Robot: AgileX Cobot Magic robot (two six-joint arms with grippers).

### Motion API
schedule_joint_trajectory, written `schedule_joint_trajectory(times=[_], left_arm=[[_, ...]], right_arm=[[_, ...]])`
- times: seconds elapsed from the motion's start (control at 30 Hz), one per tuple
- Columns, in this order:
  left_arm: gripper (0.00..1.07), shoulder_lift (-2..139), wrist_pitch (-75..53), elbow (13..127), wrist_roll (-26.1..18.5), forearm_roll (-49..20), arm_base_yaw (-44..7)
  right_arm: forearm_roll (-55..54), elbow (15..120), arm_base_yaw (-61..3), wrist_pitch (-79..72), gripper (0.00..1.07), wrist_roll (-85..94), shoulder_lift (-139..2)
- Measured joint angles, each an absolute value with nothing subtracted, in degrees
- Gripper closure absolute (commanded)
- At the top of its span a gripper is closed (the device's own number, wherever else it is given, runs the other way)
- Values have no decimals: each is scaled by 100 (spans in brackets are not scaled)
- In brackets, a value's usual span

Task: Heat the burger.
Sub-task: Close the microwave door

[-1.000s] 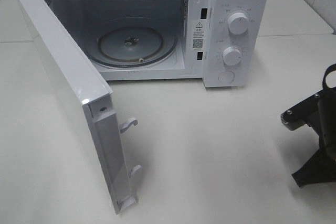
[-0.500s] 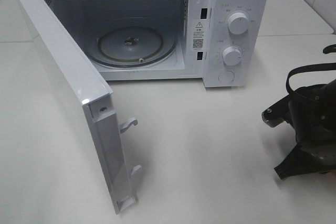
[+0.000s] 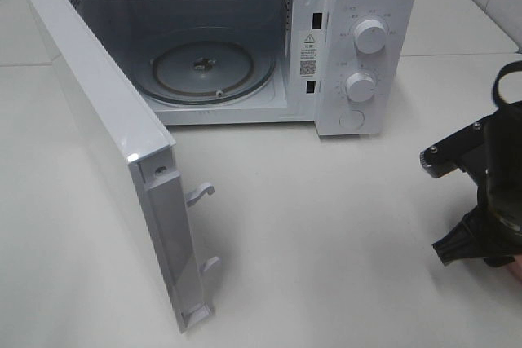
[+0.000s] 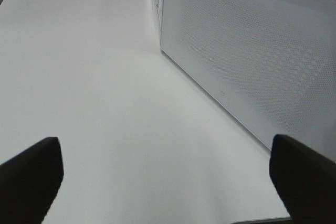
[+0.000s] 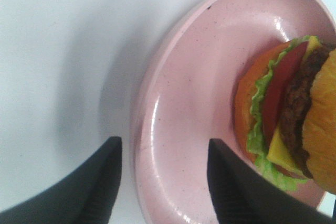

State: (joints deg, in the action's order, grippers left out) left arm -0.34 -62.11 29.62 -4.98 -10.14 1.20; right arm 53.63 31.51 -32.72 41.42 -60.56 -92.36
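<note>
The right gripper (image 5: pixel 160 182), now parted where it was nearly closed a second ago, is shown straddling the rim of the pink plate (image 5: pixel 178 129) bearing the burger (image 5: pixel 294 114), a grasp apparently being prepared; the left gripper (image 4: pixel 165 182) is held fully apart.

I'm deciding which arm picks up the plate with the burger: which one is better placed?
Right. The right gripper hangs open astride the rim of the pink plate carrying the burger. The left gripper, wide open, faces only the microwave door, with no plate in its view.
</note>
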Motion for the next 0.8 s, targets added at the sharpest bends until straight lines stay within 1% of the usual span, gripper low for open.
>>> schedule_joint_trajectory(times=[0.03, 0.07, 0.1, 0.13, 0.17, 0.2, 0.23, 0.27, 0.3, 0.33, 0.37, 0.4, 0.43, 0.5, 0.6, 0.67, 0.77, 0.8], left_arm=[[6, -34, -6211, 2962, -498, -1014, 120], [6, -34, -6211, 2962, -498, -1014, 120], [6, -34, -6211, 2962, -498, -1014, 120], [6, -34, -6211, 2962, -498, -1014, 120], [6, -34, -6211, 2962, -498, -1014, 120], [6, -34, -6211, 2962, -498, -1014, 120], [6, -34, -6211, 2962, -498, -1014, 120], [6, -34, -6211, 2962, -498, -1014, 120], [6, -34, -6211, 2962, -498, -1014, 120], [6, -34, -6211, 2962, -498, -1014, 120], [6, -34, -6211, 2962, -498, -1014, 120], [6, -34, -6211, 2962, -498, -1014, 120], [6, -34, -6211, 2962, -498, -1014, 120], [6, -34, -6211, 2962, -498, -1014, 120], [6, -34, -6211, 2962, -498, -1014, 120], [6, -34, -6211, 2962, -498, -1014, 120], [6, -34, -6211, 2962, -498, -1014, 120], [6, -34, -6211, 2962, -498, -1014, 120]], right_arm=[[5363, 3151, -3272, 4142, 53, -6056, -9236], [5145, 3157, -3272, 4137, 53, -5764, -8875], [5025, 3157, -3272, 4120, 50, -5592, -8715], [5025, 3157, -3272, 4120, 50, -5592, -8715], [4756, 3157, -3272, 4062, 45, -5214, -8348], [4595, 3157, -3272, 4005, 42, -4968, -8136], [4595, 3157, -3272, 4005, 42, -4968, -8136], [4269, 3157, -3272, 3896, 36, -4469, -7758], [3862, 3157, -3272, 3816, 32, -3902, -7351], [3862, 3157, -3272, 3816, 32, -3902, -7351], [3667, 3157, -3272, 3816, 26, -3684, -7162], [3317, 3157, -3272, 3833, 25, -3180, -6841], [3317, 3157, -3272, 3833, 25, -3180, -6841], [2865, 3157, -3272, 3936, 24, -2607, -6406], [2739, 3157, -3272, 4022, 24, -2435, -6268], [2332, 3157, -3272, 4412, 25, -1902, -5850], [2240, 3157, -3272, 4521, 25, -1776, -5752], [2063, 3157, -3272, 4698, 25, -1581, -5586]])
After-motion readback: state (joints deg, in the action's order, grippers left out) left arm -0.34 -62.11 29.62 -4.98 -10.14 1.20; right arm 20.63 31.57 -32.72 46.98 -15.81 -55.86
